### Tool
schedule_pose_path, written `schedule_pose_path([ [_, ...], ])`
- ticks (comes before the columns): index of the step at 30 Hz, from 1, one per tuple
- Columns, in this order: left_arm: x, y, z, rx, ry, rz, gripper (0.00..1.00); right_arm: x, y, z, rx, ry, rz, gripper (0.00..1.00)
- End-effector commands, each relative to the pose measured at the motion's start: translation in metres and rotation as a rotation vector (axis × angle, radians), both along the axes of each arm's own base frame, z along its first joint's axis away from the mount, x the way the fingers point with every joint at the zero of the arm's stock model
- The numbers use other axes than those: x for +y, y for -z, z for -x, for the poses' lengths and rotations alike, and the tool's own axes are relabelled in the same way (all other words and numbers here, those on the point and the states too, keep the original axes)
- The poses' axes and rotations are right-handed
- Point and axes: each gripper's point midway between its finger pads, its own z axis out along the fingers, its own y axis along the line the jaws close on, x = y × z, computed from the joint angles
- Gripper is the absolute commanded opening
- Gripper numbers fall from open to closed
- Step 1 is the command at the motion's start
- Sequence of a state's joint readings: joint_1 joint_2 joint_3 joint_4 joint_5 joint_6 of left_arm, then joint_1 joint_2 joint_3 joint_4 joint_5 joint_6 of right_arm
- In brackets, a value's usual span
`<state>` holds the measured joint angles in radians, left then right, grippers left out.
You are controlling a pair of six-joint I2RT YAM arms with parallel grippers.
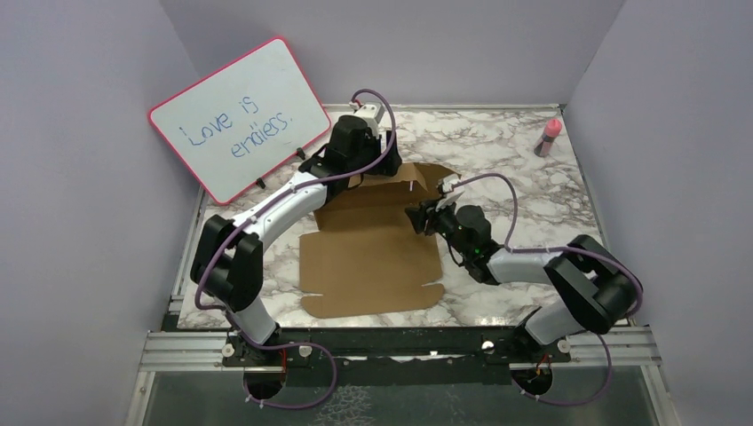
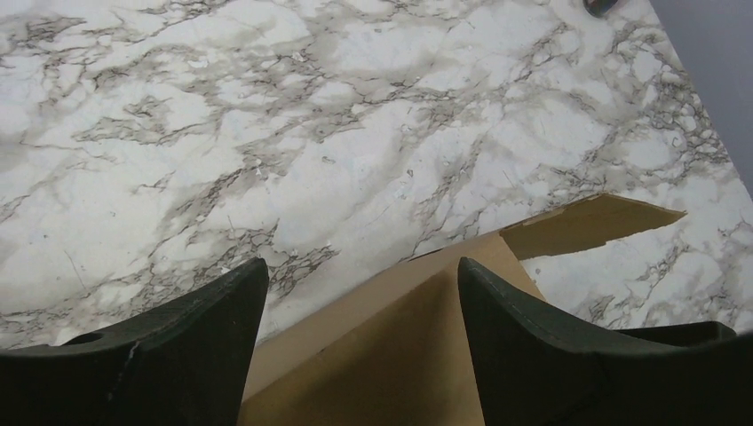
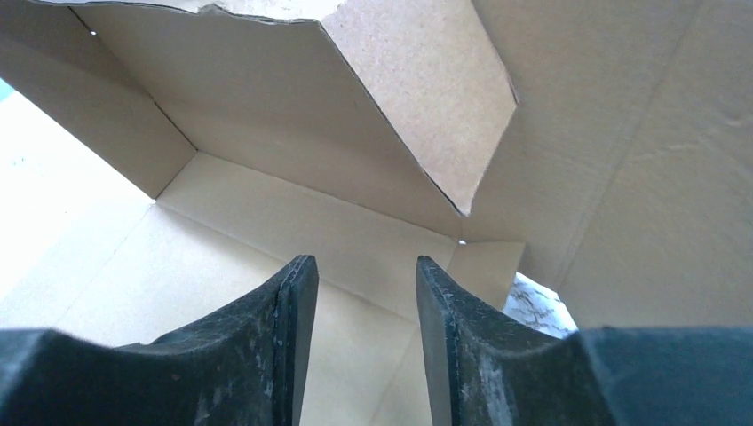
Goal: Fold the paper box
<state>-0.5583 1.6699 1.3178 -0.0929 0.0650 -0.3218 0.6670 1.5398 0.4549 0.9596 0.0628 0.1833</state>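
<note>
The marble table [image 1: 497, 142] is occupied at its middle by the paper box [image 1: 368, 257], its near panel lying flat and its far walls and flaps raised. A pink-framed whiteboard [image 1: 240, 120] is propped at the far left corner. The left gripper [image 2: 361, 264] is spread wide astride the box's far wall; contact cannot be told. The right gripper [image 3: 366, 259] is parted narrowly inside the box's right side, with nothing gripped. A pink bottle [image 1: 550, 136] is seen at the far right corner.

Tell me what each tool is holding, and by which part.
Nothing is held. The left tool is open at the raised back wall of the box; the right tool is open inside it, gripping nothing.
</note>
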Motion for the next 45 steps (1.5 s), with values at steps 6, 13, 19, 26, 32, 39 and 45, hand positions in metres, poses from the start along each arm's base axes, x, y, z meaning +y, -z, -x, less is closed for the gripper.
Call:
schedule_pose_path([
  [6, 0.025, -0.064, 0.002, -0.159, -0.076, 0.002, 0.82, -0.050, -0.003, 0.034, 0.142, 0.109, 0.114, 0.57],
  [13, 0.028, -0.057, 0.013, -0.151, -0.015, -0.070, 0.82, -0.080, -0.070, 0.029, 0.017, 0.204, 0.215, 0.68],
  [19, 0.023, -0.041, 0.023, -0.128, 0.072, -0.108, 0.85, -0.095, -0.093, 0.005, 0.023, 0.280, 0.269, 0.75],
  [26, 0.022, -0.024, 0.020, -0.092, 0.103, -0.157, 0.87, -0.108, -0.092, -0.029, 0.054, 0.263, 0.157, 0.75],
  [32, 0.015, -0.012, 0.022, -0.058, 0.158, -0.152, 0.88, -0.101, -0.072, -0.040, 0.098, 0.214, 0.134, 0.70],
  [39, 0.008, 0.002, 0.023, -0.009, 0.186, -0.144, 0.87, -0.093, -0.062, -0.030, 0.126, 0.149, 0.130, 0.40],
  [45, 0.007, 0.005, 0.021, 0.009, 0.169, -0.133, 0.87, -0.079, -0.056, -0.014, 0.173, 0.052, 0.098, 0.12],
])
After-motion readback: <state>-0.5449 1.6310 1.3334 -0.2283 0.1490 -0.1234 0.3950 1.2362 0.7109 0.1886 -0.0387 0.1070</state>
